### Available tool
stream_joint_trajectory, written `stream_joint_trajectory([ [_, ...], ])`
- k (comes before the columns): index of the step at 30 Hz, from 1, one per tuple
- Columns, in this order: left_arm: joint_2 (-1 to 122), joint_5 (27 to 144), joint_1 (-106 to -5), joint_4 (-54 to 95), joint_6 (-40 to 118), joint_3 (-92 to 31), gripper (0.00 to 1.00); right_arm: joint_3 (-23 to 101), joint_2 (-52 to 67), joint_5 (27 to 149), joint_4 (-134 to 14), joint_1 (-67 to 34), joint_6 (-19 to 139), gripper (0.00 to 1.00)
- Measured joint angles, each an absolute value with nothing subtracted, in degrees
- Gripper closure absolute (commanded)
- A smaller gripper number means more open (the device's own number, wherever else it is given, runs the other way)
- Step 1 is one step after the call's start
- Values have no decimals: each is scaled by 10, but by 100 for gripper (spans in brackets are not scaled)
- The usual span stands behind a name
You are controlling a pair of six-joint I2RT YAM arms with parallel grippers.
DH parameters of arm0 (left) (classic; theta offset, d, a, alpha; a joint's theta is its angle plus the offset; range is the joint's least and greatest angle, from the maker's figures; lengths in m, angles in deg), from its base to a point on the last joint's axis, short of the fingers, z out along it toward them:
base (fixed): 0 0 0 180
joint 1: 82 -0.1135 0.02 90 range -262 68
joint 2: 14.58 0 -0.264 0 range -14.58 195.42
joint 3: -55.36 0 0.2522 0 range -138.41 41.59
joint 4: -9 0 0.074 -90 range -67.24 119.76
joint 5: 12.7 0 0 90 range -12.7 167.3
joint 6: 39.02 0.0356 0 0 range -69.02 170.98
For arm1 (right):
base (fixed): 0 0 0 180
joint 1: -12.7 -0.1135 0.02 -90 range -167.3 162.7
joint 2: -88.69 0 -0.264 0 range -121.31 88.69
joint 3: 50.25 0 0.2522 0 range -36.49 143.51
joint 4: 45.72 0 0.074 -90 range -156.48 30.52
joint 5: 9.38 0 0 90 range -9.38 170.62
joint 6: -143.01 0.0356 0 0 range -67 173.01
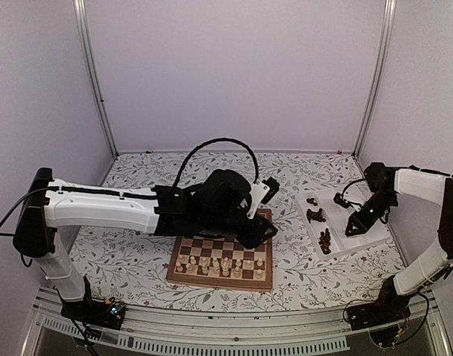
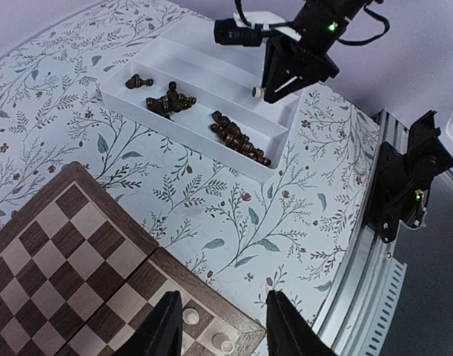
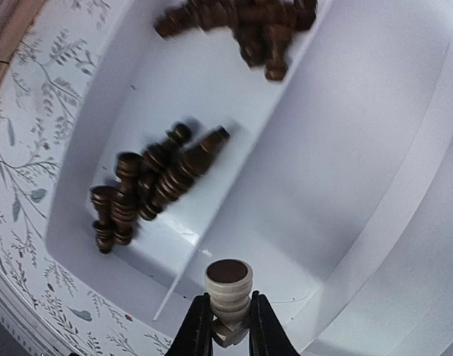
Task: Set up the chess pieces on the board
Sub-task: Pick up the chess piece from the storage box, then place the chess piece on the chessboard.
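Both arms rise from bases closest to the overhead lens and reach over the flowered table [image 1: 130, 259]. The left gripper [image 2: 226, 326] hovers above the board [image 2: 55, 252] at its right near corner, its jaws moderately apart with nothing between them. The right gripper [image 3: 227, 315] hangs over the white tray [image 2: 211, 74], pinched tight on a pale piece [image 3: 227, 285]. Pale chessmen [image 1: 222, 263] fill the board's two near rows, while the dark pieces [image 3: 148, 185] lie heaped in one of the tray's compartments. The held man sits crooked, its dark felt base turned toward the wrist camera. Such turned wood is probably light, stiff and smooth, and likely to swivel between narrow pads. A hold around the waist, with the base left free, should let it land flat on its square.
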State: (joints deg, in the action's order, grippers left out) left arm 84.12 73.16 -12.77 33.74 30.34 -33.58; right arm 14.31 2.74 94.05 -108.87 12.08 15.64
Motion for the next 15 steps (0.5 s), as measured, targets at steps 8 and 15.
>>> stream_joint_trajectory([
  [8,895,816,-160,248,273,-344,51,260,112,1069,-1148,-4,109,93],
  [15,923,885,-172,170,228,-361,50,313,121,1150,-1171,-127,97,93],
])
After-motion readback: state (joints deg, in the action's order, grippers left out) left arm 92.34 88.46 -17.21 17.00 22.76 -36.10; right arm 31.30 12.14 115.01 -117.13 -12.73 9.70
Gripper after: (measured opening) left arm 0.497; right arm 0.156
